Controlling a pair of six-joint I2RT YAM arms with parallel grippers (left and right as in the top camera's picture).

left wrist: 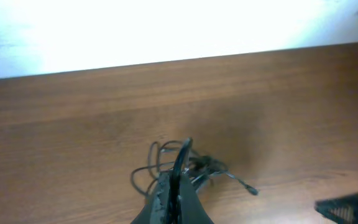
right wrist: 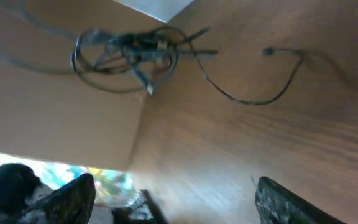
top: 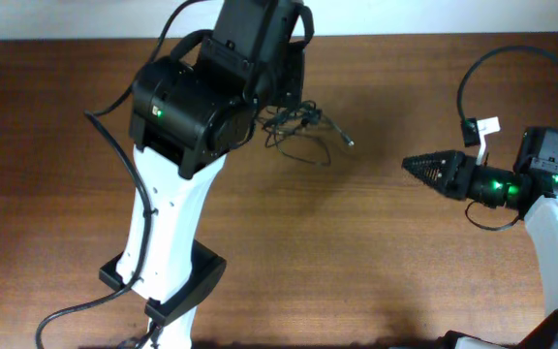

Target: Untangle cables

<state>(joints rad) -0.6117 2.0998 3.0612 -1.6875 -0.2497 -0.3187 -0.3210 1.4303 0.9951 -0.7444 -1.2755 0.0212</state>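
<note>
The cables [top: 298, 124] hang from my left gripper as a small knotted bundle of thin black cords above the far middle of the wooden table [top: 356, 252]. One plug-tipped strand [top: 348, 142] trails off to the right. My left gripper [left wrist: 176, 177] is shut on a black cord of the bundle [left wrist: 197, 167]; the cord runs up between its fingers. In the overhead view the left arm covers that gripper. My right gripper [top: 410, 163] hovers well to the right of the bundle, pointing toward it. In the right wrist view its fingers stand wide apart, and this gripper [right wrist: 173, 186] is open and holds nothing. The bundle [right wrist: 126, 46] is far ahead of it.
The left arm's white link and black base [top: 163, 281] take up the table's left half. A thick black arm cable [top: 511, 58] loops above the right arm, with a white tag [top: 489, 126] on it. The table's far edge meets a white wall.
</note>
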